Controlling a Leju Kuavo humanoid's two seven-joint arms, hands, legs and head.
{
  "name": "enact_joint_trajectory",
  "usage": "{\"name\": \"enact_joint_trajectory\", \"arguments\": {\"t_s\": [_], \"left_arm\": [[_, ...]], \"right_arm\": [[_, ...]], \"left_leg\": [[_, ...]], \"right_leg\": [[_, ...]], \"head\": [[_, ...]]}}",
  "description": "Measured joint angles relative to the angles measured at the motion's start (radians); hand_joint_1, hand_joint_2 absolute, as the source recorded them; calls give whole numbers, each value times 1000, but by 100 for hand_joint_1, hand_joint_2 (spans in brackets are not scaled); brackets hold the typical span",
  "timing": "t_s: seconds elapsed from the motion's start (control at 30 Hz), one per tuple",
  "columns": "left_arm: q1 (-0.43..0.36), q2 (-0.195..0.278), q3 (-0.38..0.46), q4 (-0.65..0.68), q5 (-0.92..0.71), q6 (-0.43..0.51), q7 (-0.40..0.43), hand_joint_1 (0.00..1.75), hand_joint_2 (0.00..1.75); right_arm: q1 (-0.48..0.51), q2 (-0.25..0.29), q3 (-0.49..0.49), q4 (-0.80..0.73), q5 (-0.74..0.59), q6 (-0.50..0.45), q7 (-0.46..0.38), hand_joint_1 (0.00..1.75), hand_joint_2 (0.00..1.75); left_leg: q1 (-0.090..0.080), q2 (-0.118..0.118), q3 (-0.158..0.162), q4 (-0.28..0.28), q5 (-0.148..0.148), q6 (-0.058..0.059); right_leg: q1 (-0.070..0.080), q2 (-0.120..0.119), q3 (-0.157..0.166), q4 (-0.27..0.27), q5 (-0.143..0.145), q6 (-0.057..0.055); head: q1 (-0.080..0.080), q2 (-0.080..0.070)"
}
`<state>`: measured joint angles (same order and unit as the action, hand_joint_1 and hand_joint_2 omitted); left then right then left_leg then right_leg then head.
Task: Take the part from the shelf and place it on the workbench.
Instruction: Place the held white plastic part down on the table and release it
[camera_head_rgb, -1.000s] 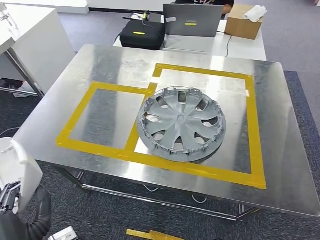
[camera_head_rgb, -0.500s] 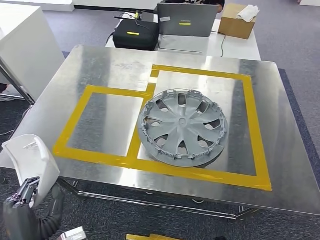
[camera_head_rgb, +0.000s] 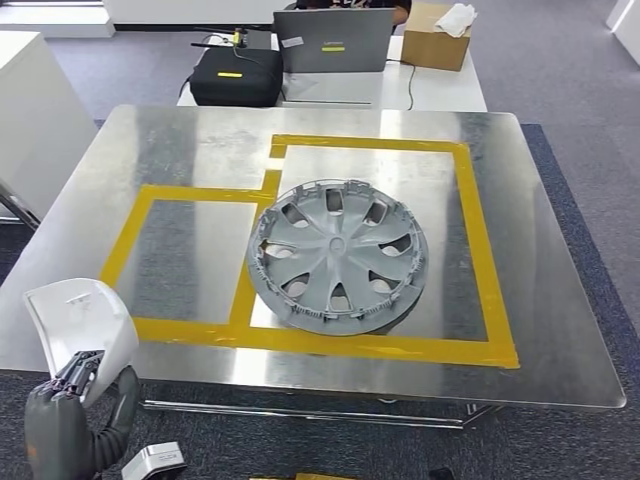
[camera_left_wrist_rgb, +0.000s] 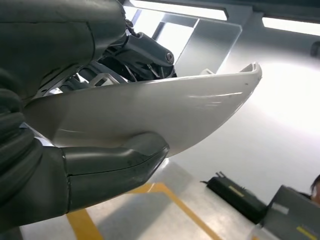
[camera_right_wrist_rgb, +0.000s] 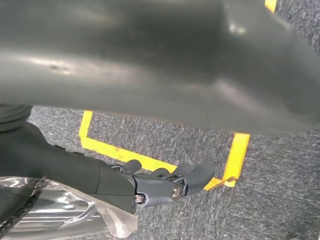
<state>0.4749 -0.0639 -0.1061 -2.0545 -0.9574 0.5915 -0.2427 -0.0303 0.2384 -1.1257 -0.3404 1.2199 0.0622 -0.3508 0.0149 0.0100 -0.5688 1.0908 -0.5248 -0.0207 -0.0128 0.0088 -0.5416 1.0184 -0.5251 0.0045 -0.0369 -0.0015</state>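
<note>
left hand (camera_head_rgb: 64, 395) low, fingers and thumb clamped, right hand (camera_right_wrist_rgb: 166, 182) hanging, fingers loosely extended

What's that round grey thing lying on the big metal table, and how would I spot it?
Find the shiny steel workbench marked with yellow tape. Inside the larger taped rectangle, near its left border, lies a grey plastic wheel cover. It is the sole round, spoked object there, unlike the curved white part held in the robot's left hand off the table's near left corner.
</note>
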Motion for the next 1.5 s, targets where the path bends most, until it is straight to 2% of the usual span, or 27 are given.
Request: {"name": "enact_joint_trajectory", "arguments": {"t_s": [0.03, 0.1, 0.2, 0.3, 0.4, 0.53, 0.67, 0.83, 1.0, 1.07, 1.1, 1.17, 1.23, 1.33, 1.5], "left_arm": [[-3, 5, 13, 6, -6, -15, 9, 175, 175], [-12, 15, 49, 19, -14, -43, 21, 175, 175], [-28, 26, 122, 41, -24, -87, 26, 175, 175], [-42, 32, 183, 59, -26, -107, 21, 175, 175], [-47, 35, 210, 71, -28, -111, 20, 175, 175], [-58, 38, 244, 86, -39, -141, 24, 175, 175], [-89, 53, 303, 122, -64, -211, 30, 175, 175], [-153, 106, 379, 208, -135, -302, 56, 175, 175], [-210, 163, 416, 280, -169, -344, 65, 175, 175], [-258, 185, 406, 320, -203, -382, 58, 175, 175], [-307, 193, 388, 355, -225, -400, 54, 175, 175], [-460, 200, 309, 471, -269, -418, 73, 175, 175], [-612, 198, 197, 599, -293, -411, 116, 175, 175], [-747, 188, 59, 729, -305, -407, 143, 175, 175], [-863, 166, -80, 843, -331, -424, 169, 175, 175]], "right_arm": [[-2, -2, 0, 2, 1, 2, -2, 0, 0], [-5, -7, 0, 9, 3, 6, -6, 0, 0], [-10, -17, 1, 24, 10, 8, -9, 0, 0], [-16, -24, 3, 38, 15, 7, -9, 0, 0], [-18, -28, 3, 47, 16, 7, -9, 0, 0], [-20, -32, 4, 56, 18, 7, -8, 0, 0], [-25, -35, 6, 63, 22, 8, -7, 0, 0], [-38, -42, 17, 69, 34, 13, 0, 0, 0], [-46, -50, 34, 75, 38, 17, 10, 0, 0], [-67, -51, 35, 78, 12, 13, 57, 0, 0], [-96, -49, 31, 81, -15, 6, 111, 0, 0], [-201, -37, 20, 90, -71, -15, 251, 0, 0], [-317, -22, 16, 97, -99, -29, 337, 0, 0], [-393, -11, 16, 104, -112, -30, 355, 0, 0], [-395, -9, 19, 108, -119, -24, 343, 0, 0]], "left_leg": [[-1, -1, 17, -40, 11, 3], [-4, -4, 23, -66, 13, 9], [-6, -4, 21, -68, 15, 12], [-7, -4, 21, -68, 15, 17], [-8, -4, 21, -67, 15, 19], [-9, -4, 20, -67, 15, 22], [-9, -5, 21, -67, 15, 23], [-7, -5, 21, -68, 17, 22], [-5, -5, 21, -68, 18, 21], [-5, -5, 19, -68, 20, 21], [-6, -6, 16, -68, 23, 21], [-6, -9, 5, -68, 33, 21], [-6, -9, -3, -68, 40, 21], [-7, -7, -3, -68, 43, 23], [-8, -7, -7, -67, 44, 24]], "right_leg": [[1, 2, 0, 0, 0, 6], [4, 3, -4, 2, -2, 7], [2, 3, -3, -2, 2, 0], [1, 3, 1, -11, 6, 9], [0, 3, 2, -15, 9, 16], [0, 3, 2, -16, 9, 22], [0, 3, 1, -16, 9, 25], [2, 2, 0, -14, 9, 24], [3, 2, -1, -12, 8, 24], [3, 2, -4, -12, 10, 23], [3, 0, -6, -12, 12, 23], [2, -3, -16, -12, 21, 24], [2, -1, -24, -12, 29, 24], [1, 2, -25, -12, 34, 25], [1, 2, -29, -12, 36, 28]], "head": [[0, 0], [1, 0], [2, 0], [1, 0], [2, 0], [1, 0], [1, 0], [1, 0], [1, 0], [1, 0], [1, 0], [1, 0], [1, 0], [1, 0], [1, 0]]}}
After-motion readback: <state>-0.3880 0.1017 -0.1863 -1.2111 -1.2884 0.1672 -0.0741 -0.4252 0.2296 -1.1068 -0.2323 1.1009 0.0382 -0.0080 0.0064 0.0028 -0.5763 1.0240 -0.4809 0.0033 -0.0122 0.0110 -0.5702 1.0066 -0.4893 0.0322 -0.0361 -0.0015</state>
